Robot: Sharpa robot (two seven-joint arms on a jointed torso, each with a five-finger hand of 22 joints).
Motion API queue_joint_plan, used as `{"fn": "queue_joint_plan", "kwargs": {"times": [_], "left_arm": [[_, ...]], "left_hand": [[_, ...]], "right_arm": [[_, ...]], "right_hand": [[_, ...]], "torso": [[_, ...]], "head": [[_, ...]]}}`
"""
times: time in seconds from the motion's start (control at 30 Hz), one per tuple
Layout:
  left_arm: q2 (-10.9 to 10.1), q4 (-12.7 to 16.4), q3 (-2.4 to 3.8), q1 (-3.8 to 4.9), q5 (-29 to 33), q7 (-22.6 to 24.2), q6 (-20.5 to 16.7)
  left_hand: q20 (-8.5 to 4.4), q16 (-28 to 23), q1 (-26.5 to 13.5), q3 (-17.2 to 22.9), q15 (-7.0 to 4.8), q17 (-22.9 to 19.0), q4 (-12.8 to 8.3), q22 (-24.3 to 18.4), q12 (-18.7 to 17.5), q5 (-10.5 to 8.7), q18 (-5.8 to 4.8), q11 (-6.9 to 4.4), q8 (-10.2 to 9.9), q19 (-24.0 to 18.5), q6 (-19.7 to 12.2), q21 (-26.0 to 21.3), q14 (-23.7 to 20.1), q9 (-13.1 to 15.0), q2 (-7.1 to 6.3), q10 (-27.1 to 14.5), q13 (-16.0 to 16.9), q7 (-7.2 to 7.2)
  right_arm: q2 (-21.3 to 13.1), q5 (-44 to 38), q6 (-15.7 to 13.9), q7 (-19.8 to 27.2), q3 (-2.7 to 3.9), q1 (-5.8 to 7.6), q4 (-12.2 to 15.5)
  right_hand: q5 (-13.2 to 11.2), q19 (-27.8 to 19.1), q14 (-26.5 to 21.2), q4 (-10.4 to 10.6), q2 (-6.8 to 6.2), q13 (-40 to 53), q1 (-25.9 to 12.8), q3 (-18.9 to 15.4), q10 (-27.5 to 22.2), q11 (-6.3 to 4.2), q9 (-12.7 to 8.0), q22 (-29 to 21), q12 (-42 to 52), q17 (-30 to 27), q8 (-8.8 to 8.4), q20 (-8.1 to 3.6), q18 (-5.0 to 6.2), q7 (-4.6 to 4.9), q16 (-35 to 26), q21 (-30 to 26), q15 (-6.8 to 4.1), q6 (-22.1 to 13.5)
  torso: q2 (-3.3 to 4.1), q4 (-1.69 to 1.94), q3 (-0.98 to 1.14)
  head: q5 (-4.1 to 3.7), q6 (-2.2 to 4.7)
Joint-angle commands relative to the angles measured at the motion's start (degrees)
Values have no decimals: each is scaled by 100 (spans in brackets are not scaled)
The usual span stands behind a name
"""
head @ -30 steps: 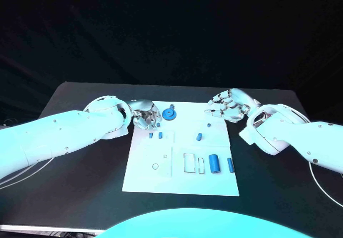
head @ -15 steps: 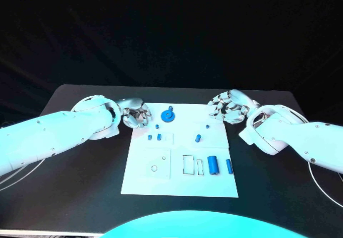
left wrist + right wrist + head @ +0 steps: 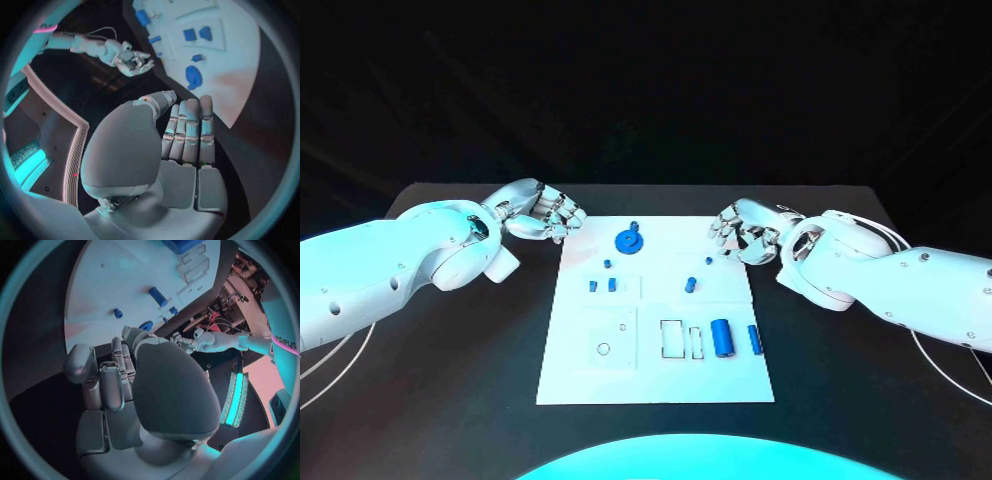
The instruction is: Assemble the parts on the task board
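the task board (image 3: 661,370) is plain white with thin dark outlines drawn on it. the parts (image 3: 724,337) are blue, the round one (image 3: 630,240) too. the table (image 3: 459,400) is black. each robot hand, left (image 3: 538,213) and right (image 3: 747,232), is silver on a white arm.

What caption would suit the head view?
Two empty hands, left and right, flank a white task board scattered with small blue parts.

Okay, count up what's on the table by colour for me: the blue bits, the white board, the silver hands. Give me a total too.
Blue parts: 8
White task board: 1
Silver hands: 2, left hand and right hand
Total: 11
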Motion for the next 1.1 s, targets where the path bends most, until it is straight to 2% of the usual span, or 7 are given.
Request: {"fn": "queue_joint_plan", "kwargs": {"times": [0.03,0.3,0.57,0.8,0.93,1.03,1.1], "left_arm": [[-58,133,7,7,2243,866,-407],[-125,365,7,-1,2992,1161,-346],[-134,472,6,-5,3154,1248,-278],[-140,508,6,-6,3178,1260,-239],[-141,521,6,-6,3181,1252,-216],[-138,531,6,-6,3180,1245,-202],[-140,537,6,-6,3178,1241,-199]], "left_hand": [[9,-44,-23,20,-3,-22,-16,-12,-5,34,78,0,2,-53,-20,-33,-33,-10,38,-36,-11,46],[34,-148,-101,-18,19,-68,-10,-58,17,29,77,21,-15,-84,-65,-109,-42,-26,33,-61,-30,73],[44,-177,-129,-39,28,-79,-8,-82,24,30,79,31,-26,-86,-92,-144,-41,-33,30,-78,-38,87],[48,-185,-143,-50,32,-82,-5,-92,28,29,81,36,-31,-70,-107,-152,-32,-37,33,-86,-42,93],[49,-187,-146,-52,33,-83,-4,-94,30,30,81,36,-32,-67,-108,-154,-31,-38,35,-87,-42,94],[50,-200,-132,-51,32,-88,-22,-103,37,36,84,38,-40,-54,-128,-163,-29,-43,40,-90,-46,101],[50,-200,-132,-51,32,-88,-22,-103,37,36,84,38,-40,-54,-128,-163,-29,-43,40,-90,-46,101]], "right_arm": [[56,-1013,586,-381,-1,-21,-25],[252,-1339,702,-533,-2,-78,-151],[420,-1409,691,-552,-9,-129,-270],[558,-1409,656,-536,-15,-189,-381],[635,-1380,615,-515,-20,-234,-431],[673,-1367,624,-520,-22,-276,-456],[686,-1390,685,-543,-23,-293,-467]], "right_hand": [[-32,43,288,-11,-6,-37,-79,33,-18,1,-7,19,-32,-6,20,4,-79,-1,23,31,9,35],[-31,63,298,16,-5,-144,-216,35,8,-11,-15,58,-94,8,5,-3,-87,-11,45,83,4,29],[-25,71,299,11,55,-225,-258,100,97,-10,-5,74,-120,-4,24,-4,-89,-7,48,91,2,80],[-24,82,300,2,104,-288,-287,163,168,-6,4,94,-142,-4,40,6,-95,5,56,111,4,120],[-23,85,298,-58,163,-360,-273,267,274,-27,25,108,-163,-12,75,0,-91,-16,62,113,-13,190],[-23,114,301,-175,272,-441,-247,458,462,-83,73,165,-175,-14,160,-35,-100,-84,74,188,-58,338],[-28,134,306,-230,296,-474,-279,516,563,-116,103,204,-188,-8,205,-60,-110,-114,86,245,-81,414]], "torso": [[3,-1,-3],[2,9,-10],[6,5,-17],[6,6,-12],[4,3,-12],[4,7,-12],[5,7,-8]], "head": [[-30,16],[-90,22],[-128,34],[-115,-1],[-116,-12],[-116,-23],[-119,-31]]}}
